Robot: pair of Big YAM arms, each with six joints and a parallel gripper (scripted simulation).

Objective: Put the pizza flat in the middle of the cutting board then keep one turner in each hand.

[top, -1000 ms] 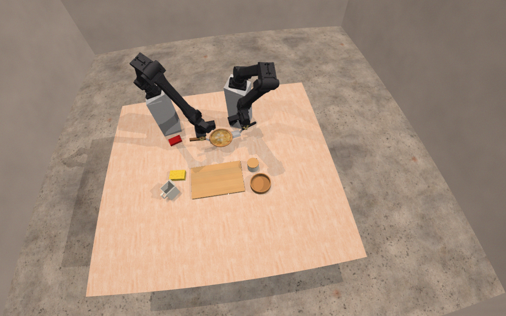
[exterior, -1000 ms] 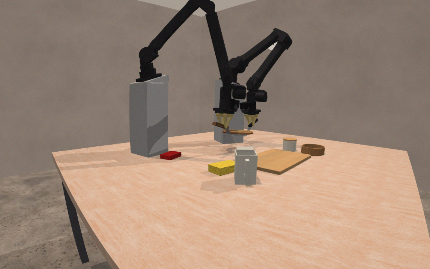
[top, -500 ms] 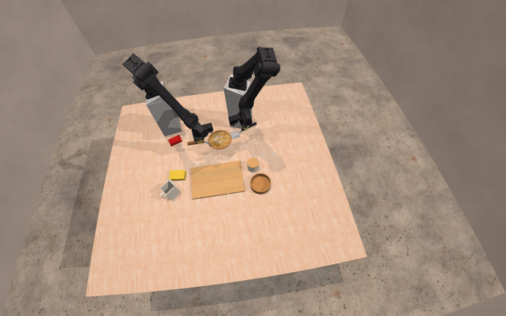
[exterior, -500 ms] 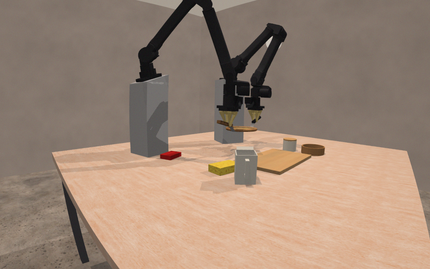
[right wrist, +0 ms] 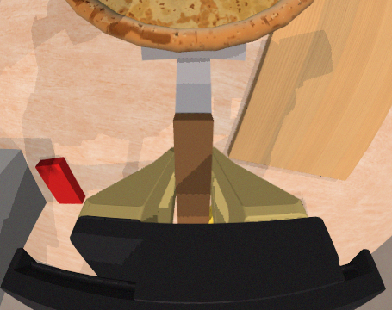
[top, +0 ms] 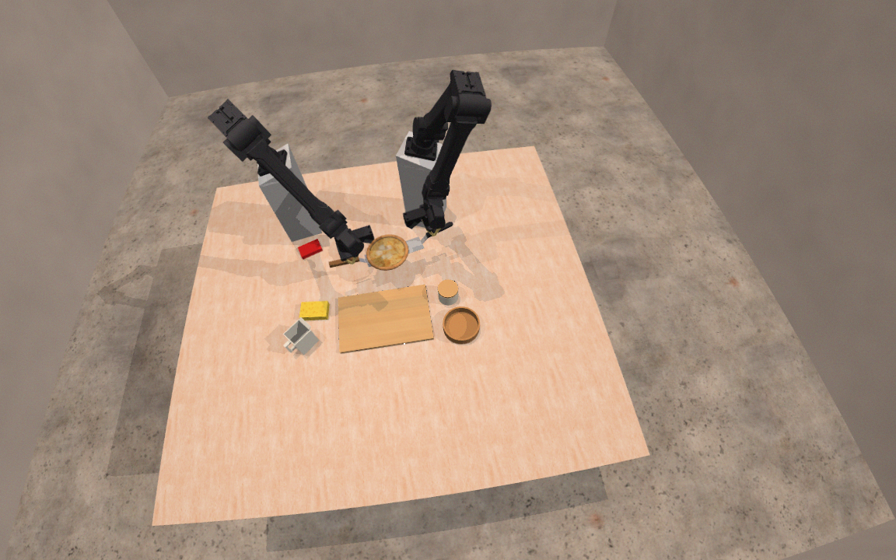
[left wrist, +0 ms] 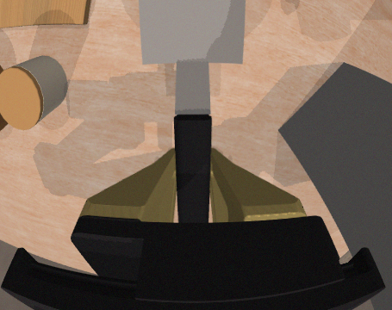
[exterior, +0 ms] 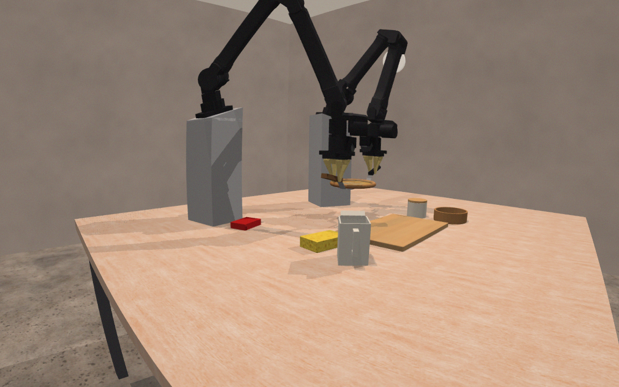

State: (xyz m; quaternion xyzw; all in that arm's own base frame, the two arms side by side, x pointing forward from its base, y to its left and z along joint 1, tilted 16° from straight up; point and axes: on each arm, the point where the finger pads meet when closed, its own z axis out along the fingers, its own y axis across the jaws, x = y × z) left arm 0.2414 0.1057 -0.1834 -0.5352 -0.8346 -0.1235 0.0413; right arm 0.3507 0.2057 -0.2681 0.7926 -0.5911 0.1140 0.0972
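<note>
My right gripper (top: 351,260) (exterior: 338,179) (right wrist: 193,156) is shut on the brown-handled turner (top: 335,264) (exterior: 328,176) (right wrist: 193,172). The pizza (top: 387,252) (exterior: 352,183) (right wrist: 183,40) lies about level over that turner's blade, in the air behind the board. My left gripper (top: 435,231) (exterior: 374,171) (left wrist: 193,157) is shut on the black-handled turner (top: 446,226) (left wrist: 193,181). Its grey blade (top: 414,245) (left wrist: 187,32) points at the pizza's other side; I cannot tell whether it reaches under the rim. The cutting board (top: 385,327) (exterior: 405,232) (left wrist: 32,13) (right wrist: 333,108) lies flat with nothing on it.
A lidded jar (top: 447,290) (exterior: 417,208) (left wrist: 53,86) and a brown bowl (top: 461,325) (exterior: 450,215) stand beside the board. Beside its other end are a yellow sponge (top: 314,309) (exterior: 318,240) and a grey mug (top: 303,339) (exterior: 353,245). A red block (top: 309,248) (exterior: 245,223) (right wrist: 61,181) lies near the right arm's pedestal.
</note>
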